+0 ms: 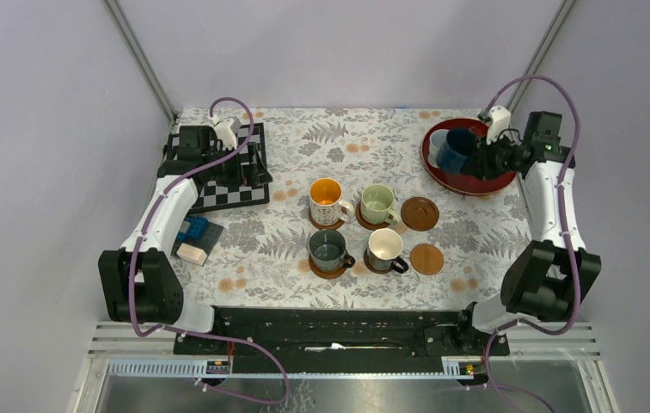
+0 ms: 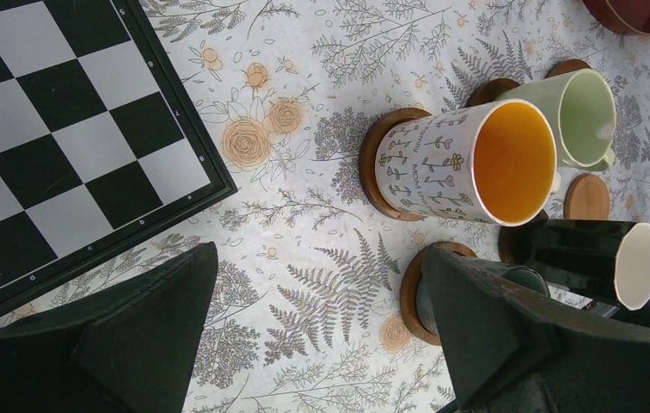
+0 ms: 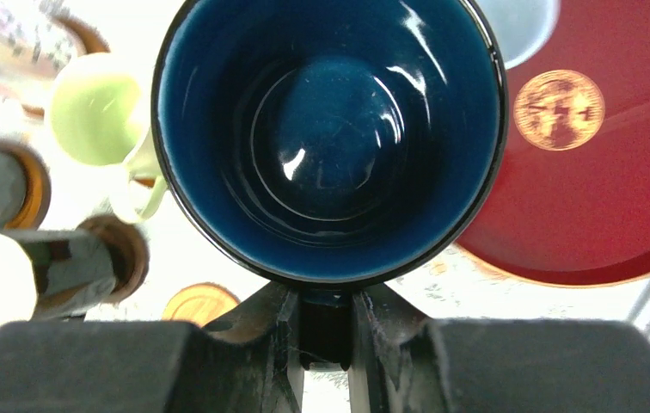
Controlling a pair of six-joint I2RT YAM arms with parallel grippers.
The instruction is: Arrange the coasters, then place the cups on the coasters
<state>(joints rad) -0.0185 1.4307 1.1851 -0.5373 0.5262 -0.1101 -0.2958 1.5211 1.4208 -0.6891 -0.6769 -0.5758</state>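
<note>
Four cups stand on coasters mid-table: orange-inside white (image 1: 327,200), pale green (image 1: 377,204), dark grey-green (image 1: 328,249), and black with cream inside (image 1: 385,249). Two coasters lie bare to their right, one dark (image 1: 420,212) and one light (image 1: 426,259). My right gripper (image 3: 326,301) is shut on the handle of the navy blue cup (image 3: 330,138), at the left side of the red tray (image 1: 468,182). Beside it on the tray stands a pale blue-white cup (image 1: 438,140). My left gripper (image 2: 317,258) hangs open by the chessboard's corner, with nothing between its fingers.
An open chessboard (image 1: 218,176) lies at the back left, under the left arm. A blue block and a white block (image 1: 194,241) sit near the left arm's base. The red tray fills the back right corner.
</note>
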